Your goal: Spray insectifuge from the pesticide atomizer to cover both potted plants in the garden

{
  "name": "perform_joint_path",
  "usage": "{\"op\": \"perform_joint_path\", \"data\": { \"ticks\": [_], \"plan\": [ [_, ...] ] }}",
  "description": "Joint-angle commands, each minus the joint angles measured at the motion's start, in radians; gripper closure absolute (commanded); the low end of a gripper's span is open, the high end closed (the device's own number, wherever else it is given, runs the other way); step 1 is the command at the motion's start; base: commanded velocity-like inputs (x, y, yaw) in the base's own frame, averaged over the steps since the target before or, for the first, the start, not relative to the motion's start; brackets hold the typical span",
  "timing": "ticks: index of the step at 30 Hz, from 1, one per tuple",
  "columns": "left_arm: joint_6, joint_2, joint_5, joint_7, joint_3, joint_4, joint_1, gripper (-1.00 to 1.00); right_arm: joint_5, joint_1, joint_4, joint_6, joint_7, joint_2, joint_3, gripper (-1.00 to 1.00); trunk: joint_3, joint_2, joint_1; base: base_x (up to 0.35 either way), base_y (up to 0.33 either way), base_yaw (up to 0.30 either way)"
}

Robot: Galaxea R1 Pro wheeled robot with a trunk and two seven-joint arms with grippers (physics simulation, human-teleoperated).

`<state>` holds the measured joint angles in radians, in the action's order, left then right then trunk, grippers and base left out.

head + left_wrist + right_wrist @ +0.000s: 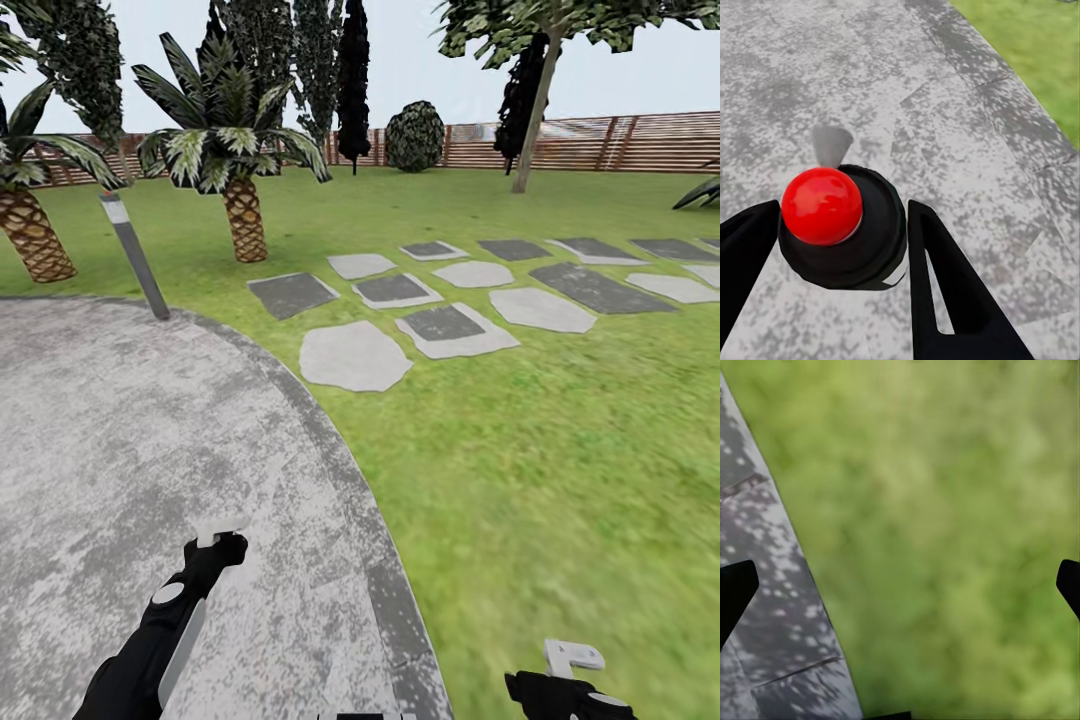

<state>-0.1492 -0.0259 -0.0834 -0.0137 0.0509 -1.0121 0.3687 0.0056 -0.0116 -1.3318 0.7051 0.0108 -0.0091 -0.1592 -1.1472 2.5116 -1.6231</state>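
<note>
green lawn (560, 440) is stretching out toward a brown slatted fence (640, 142), with dark trees standing along it and two palms (232, 150) rising near the lawn's far left edge. a round grey stone patio (120, 450) is filling the near left, its curved rim meeting the grass, and a scatter of stepping stones (455, 300) is running across the lawn beyond that rim. a grey bollard lamp (135, 255) is leaning at the patio's far edge.

both arms are hanging low. the left gripper (222, 542) is over the patio; in its wrist view the fingers (945, 285) are closed on the pesticide atomizer, with its black top and red ball (822, 205) sitting between them. the right gripper (900, 585) is over the patio's rim, its fingers standing wide and empty.

the potted plants are not in sight, so the robot is probably travelling. judging from here, the risk is mistaking the bollard or the palms for the targets, or rolling off the rim onto the grass and heading the wrong way.
</note>
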Motion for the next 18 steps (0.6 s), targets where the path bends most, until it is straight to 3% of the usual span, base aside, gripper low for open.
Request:
{"op": "perform_joint_path", "data": {
  "ticks": [1,18],
  "plan": [
    [-0.006,0.0,-0.009,-0.002,0.0,-0.002,0.0,1.0,0.001,0.0,-0.001,0.005,0.001,0.0,0.0,-1.0,0.001,0.0,0.0,0.0,0.0,0.0],
    [-0.006,0.0,-0.009,-0.002,-0.002,-0.002,0.0,1.0,0.001,0.0,-0.001,0.005,0.001,0.0,0.0,-1.0,0.027,0.0,0.0,0.0,0.0,0.0]
  ]
}}
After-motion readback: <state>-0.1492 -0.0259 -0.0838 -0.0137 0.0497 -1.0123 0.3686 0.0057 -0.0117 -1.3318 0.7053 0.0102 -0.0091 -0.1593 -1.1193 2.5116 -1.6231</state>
